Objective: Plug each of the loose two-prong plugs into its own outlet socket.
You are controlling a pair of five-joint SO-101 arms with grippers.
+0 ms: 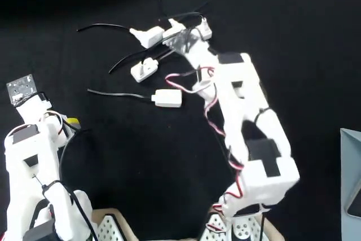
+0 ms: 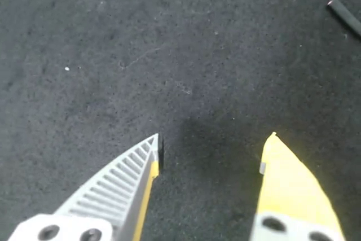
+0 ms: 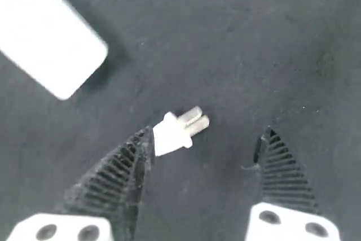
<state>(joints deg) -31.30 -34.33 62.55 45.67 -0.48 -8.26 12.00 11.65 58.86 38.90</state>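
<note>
Held right gripper [image 3: 207, 132] jaws spread, plug [image 3: 179, 129] just beside one finger [image 3: 121, 176]. Held left gripper [image 2: 215, 136] likewise spread above black cloth [image 2: 169, 55].

The black counter [image 1: 124, 162] carries several white socket blocks [image 1: 167, 98] on thin black cords [image 1: 118, 93], with a small two-prong plug [image 3: 180, 130] beside one

White plug [image 3: 172, 134] (silver prongs [image 3: 194, 120]), black cloth [image 1: 293, 38]; left tool [image 2: 215, 135] yellow-grey, right tool [image 3: 207, 130] black, ribbed.
</note>
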